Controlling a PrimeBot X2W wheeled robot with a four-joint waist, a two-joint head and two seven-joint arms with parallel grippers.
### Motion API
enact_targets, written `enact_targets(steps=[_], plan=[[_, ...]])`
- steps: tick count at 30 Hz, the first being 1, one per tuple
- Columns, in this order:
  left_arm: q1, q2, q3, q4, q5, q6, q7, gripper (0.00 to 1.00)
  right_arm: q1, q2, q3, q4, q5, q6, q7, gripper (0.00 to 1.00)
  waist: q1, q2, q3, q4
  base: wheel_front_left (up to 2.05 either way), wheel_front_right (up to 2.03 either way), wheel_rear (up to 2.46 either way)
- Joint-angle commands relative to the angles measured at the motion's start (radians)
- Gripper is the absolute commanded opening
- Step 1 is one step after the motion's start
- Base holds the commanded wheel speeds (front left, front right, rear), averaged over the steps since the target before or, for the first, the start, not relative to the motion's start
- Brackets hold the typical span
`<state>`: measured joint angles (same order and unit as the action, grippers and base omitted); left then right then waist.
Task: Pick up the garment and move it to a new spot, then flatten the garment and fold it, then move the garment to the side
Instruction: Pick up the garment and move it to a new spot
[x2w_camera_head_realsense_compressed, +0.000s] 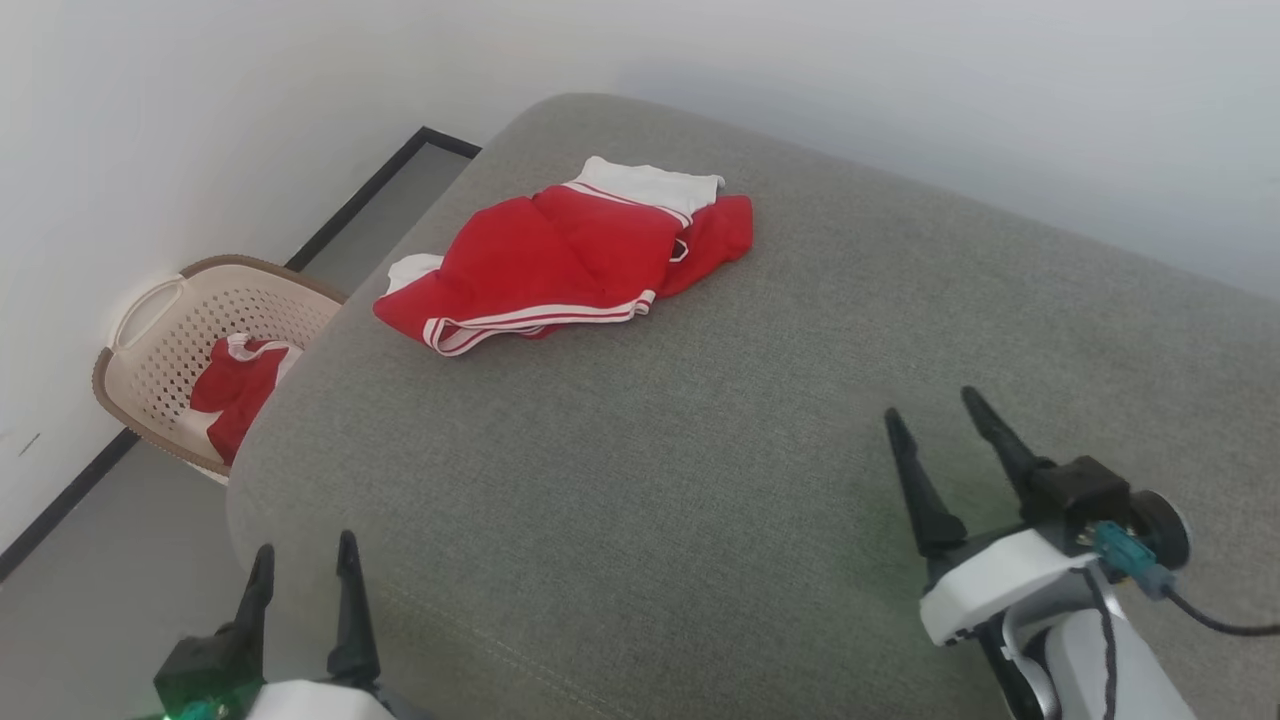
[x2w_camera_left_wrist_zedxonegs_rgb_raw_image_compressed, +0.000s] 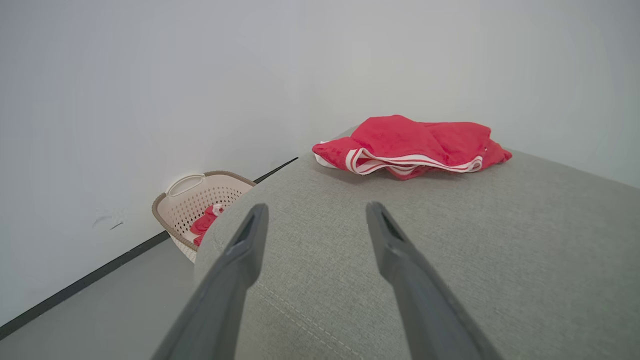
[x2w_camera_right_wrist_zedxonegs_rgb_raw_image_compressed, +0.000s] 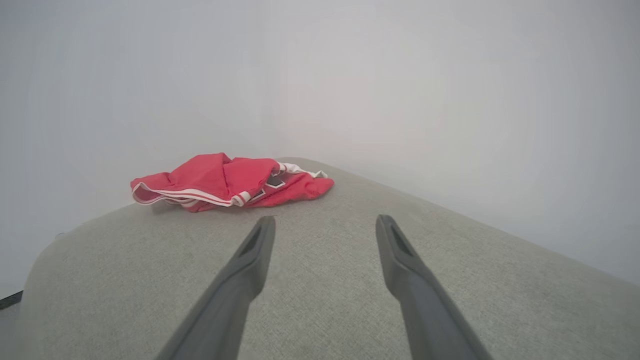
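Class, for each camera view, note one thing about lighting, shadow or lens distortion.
Head view: soft, even light, the garment sharp. Left wrist view: faint shadow beneath the garment; wide-angle lens stretches the left gripper. Right wrist view: pale, hazy wall.

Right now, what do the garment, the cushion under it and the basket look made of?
The garment: soft cloth, matte red with white striped trim; limp folds. The cushion: grey woven upholstery, likely; coarse weave, stitched seam. The basket: probably moulded plastic, cream, perforated walls, brown rim.
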<state>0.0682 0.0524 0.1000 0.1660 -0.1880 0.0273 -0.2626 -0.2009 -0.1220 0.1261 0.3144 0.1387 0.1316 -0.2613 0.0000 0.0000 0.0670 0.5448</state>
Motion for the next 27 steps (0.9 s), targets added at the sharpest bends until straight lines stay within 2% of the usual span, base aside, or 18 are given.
enact_targets(steps=[1, 6, 11, 17, 23, 25, 27], plan=[[0.014, -0.002, 0.0, -0.009, -0.008, 0.007, -0.003, 1.0, -0.015, 0.002, 0.005, 0.002, 0.006, -0.002, -0.005, 1.0, 0.0, 0.0, -0.003, -0.001, 0.0, 0.0, 0.0], [0.029, -0.003, -0.017, -0.023, -0.011, 0.011, -0.003, 1.0, -0.014, 0.004, 0.02, 0.008, 0.019, -0.002, -0.005, 1.0, 0.0, 0.0, -0.014, -0.007, 0.0, 0.0, 0.0], [-0.038, 0.003, -0.042, 0.02, 0.038, -0.048, -0.003, 1.0, 0.028, 0.009, -0.019, -0.008, 0.015, -0.002, -0.005, 1.0, 0.0, 0.0, -0.028, -0.029, 0.0, 0.0, 0.0], [-0.237, 0.066, -0.064, 0.101, 0.078, -0.123, -0.003, 1.0, 0.01, 0.009, -0.026, -0.041, 0.012, -0.002, -0.004, 1.0, 0.0, 0.0, 0.05, -0.171, 0.0, 0.0, 0.0], [-0.488, 0.157, -0.037, 0.284, -0.022, -0.153, -0.002, 1.0, -0.016, 0.015, -0.032, -0.058, 0.019, -0.002, -0.004, 1.0, 0.0, 0.0, 0.129, -0.319, 0.0, 0.0, 0.0], [-0.56, 0.215, -0.054, 0.376, -0.031, -0.157, 0.023, 1.0, -0.025, 0.019, -0.034, -0.061, 0.021, -0.002, -0.004, 1.0, 0.0, 0.0, 0.146, -0.361, 0.0, 0.0, 0.0], [-0.633, 0.249, -0.06, 0.478, -0.104, -0.157, 0.075, 1.0, -0.032, 0.023, -0.036, -0.065, 0.022, -0.002, -0.004, 1.0, 0.0, 0.0, 0.159, -0.403, 0.0, 0.0, 0.0]])
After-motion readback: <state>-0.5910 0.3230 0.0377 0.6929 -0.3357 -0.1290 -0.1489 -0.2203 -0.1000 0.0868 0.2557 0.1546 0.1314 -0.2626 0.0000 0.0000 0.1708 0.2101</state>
